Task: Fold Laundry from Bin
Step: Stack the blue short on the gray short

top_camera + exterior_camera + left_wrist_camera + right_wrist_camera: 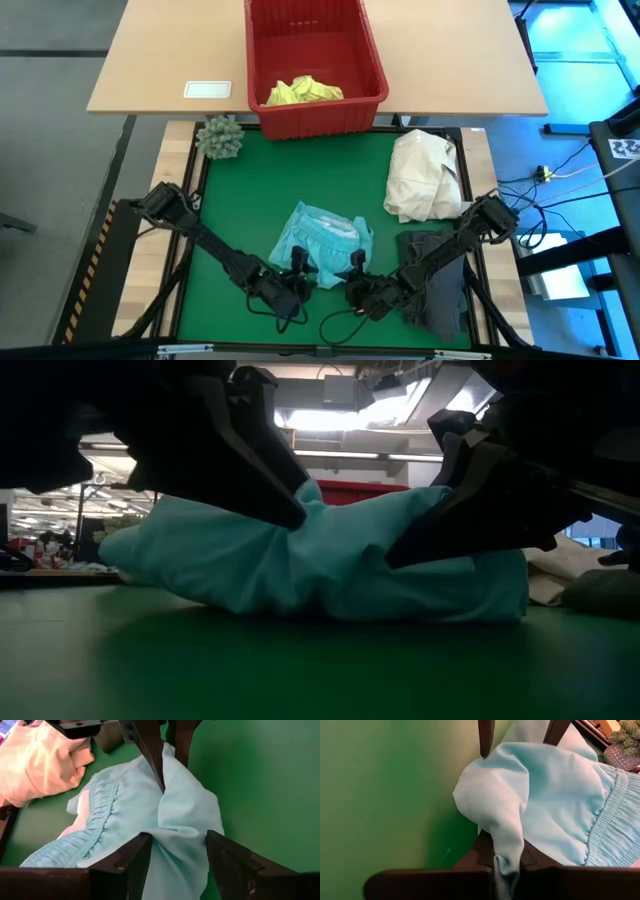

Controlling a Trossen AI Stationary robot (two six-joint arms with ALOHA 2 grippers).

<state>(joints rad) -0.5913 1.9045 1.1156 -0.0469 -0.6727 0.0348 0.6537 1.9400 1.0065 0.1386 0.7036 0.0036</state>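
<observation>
You are looking at an early stage of the task. Reading the high view as a clock face, the red bin point(315, 62) is sitting at 12 o'clock on the desk point(160, 60) and is still holding one yellow garment point(303, 91); judge this as not yet unloaded. The turquoise garment point(322, 240) is lying crumpled near 6 o'clock on the green mat point(250, 180), unfolded. A dark grey garment point(436, 278) is lying at about 4 o'clock, partly under the right arm, and whether it is folded cannot be told. A cream-white bundle point(425, 175) is resting at about 2 o'clock, and a spiky green ball point(219, 137) is sitting at 10 o'clock; only the ball does not belong to the laundry. Nearly all folding is therefore remaining.

The left hand point(175, 855) is working at 7 o'clock of the turquoise garment. Its fingers point(125, 857) are standing partly spread, and a ridge of the cloth is running up between them; whether they are pressing it cannot be told.

The right hand point(505, 862) is working at 5 o'clock of the same garment. Its fingers are pressed together, pinching a gathered fold of the turquoise cloth.
</observation>
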